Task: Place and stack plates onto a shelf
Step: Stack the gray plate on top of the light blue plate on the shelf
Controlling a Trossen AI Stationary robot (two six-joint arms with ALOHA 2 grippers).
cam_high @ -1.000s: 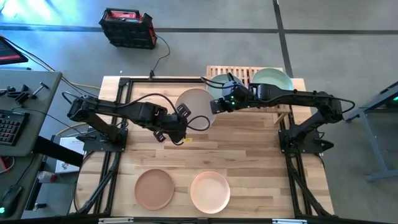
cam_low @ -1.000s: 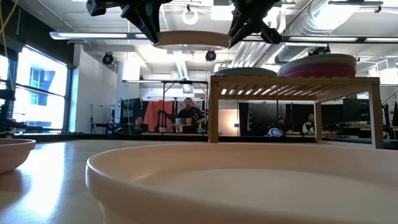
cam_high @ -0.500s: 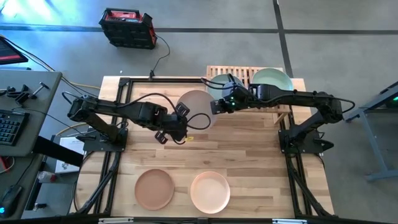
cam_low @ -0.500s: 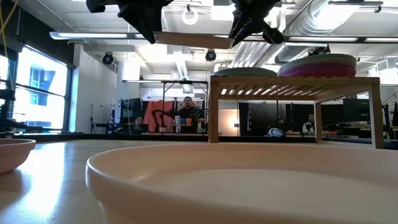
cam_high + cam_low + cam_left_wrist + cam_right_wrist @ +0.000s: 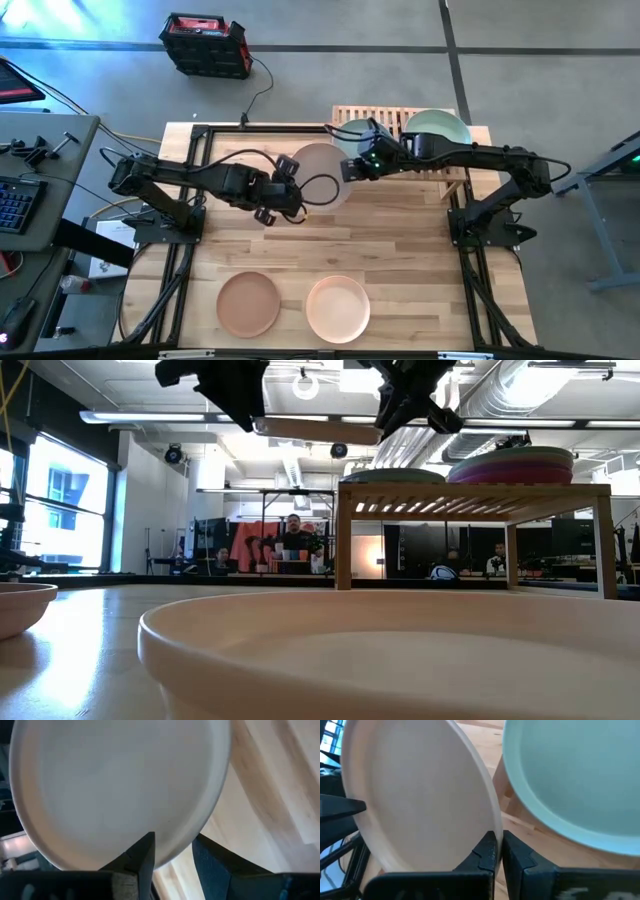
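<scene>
A beige plate [image 5: 318,175] hangs in the air over the table's middle, between my two grippers. My right gripper [image 5: 350,168] is shut on its side toward the shelf [image 5: 400,118]. My left gripper [image 5: 174,840] is open, one finger on either side of the plate's opposite rim [image 5: 175,857]. A sage plate [image 5: 352,135] and a stack topped by a green plate [image 5: 437,128] lie on the shelf. A tan plate [image 5: 249,303] and a paler plate [image 5: 337,308] rest on the table near its front edge. My right gripper pinches the beige plate's rim [image 5: 495,822] between its two fingers, on the side nearest the shelf. The fingers come from the table's right, slanting down. The plate is lifted clear of the table, a little off level [image 5: 315,428]. My left gripper's open fingers flank the rim; whether they touch it I cannot tell.
The slatted shelf [image 5: 470,490] stands at the table's far right on legs, its plates on top. The paler plate [image 5: 400,660] fills the low view's foreground. Off the table's left edge stands a bench with tools [image 5: 30,170].
My left gripper has opened off the beige plate's rim and rolled at the wrist, staying where it was. The plate stays in my right gripper's hold and has tipped slightly off level.
</scene>
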